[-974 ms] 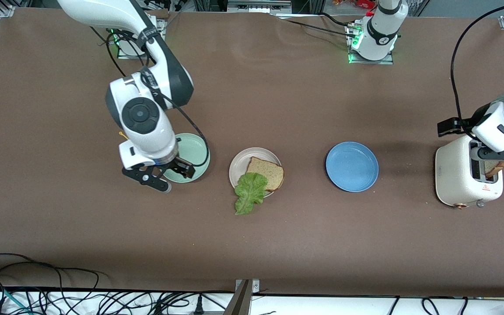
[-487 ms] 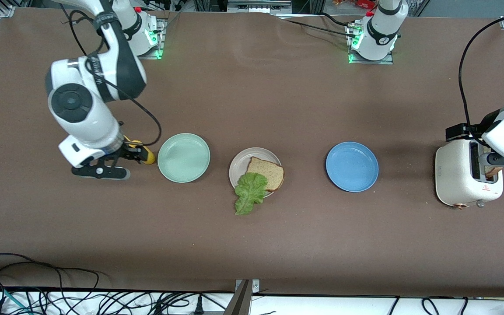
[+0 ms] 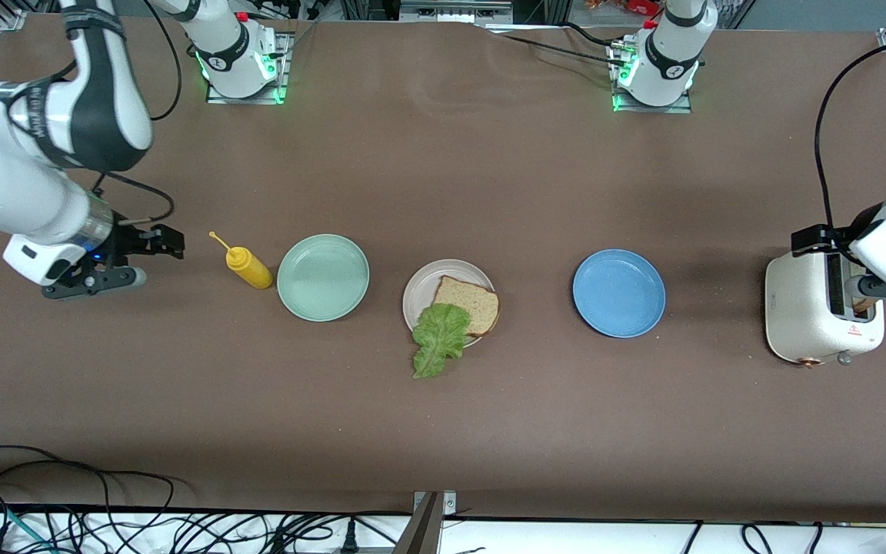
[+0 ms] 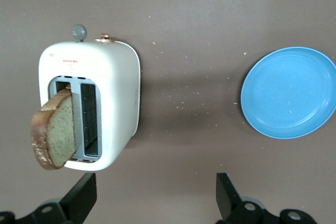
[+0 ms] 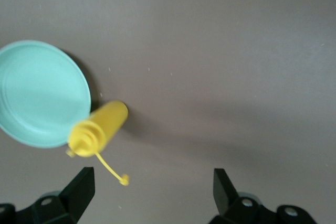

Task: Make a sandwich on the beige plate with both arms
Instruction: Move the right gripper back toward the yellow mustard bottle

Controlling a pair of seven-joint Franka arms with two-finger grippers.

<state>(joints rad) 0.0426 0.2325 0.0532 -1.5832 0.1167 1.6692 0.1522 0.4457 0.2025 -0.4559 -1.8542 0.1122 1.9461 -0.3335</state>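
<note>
You have one bread slice (image 3: 467, 303) and the lettuce leaf (image 3: 438, 337) on the beige plate (image 3: 420, 288); the lettuce overhangs its rim. The second slice (image 4: 52, 134) sits in the toaster (image 3: 812, 315), so it is left to fetch, with the left gripper (image 4: 156, 203) spread empty over that toaster and the right gripper (image 5: 152, 198) spread empty over the tabletop (image 3: 489, 177) toward the right arm's end, well clear of the plate.

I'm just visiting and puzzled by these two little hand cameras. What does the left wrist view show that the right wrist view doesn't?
Only the left wrist view: a white toaster with a bread slice sticking up from a slot, and the blue plate.

Only the right wrist view: the mint-green plate and a yellow squeeze bottle beside it.

Both: brown table and that arm's own open fingers at the edge.
</note>
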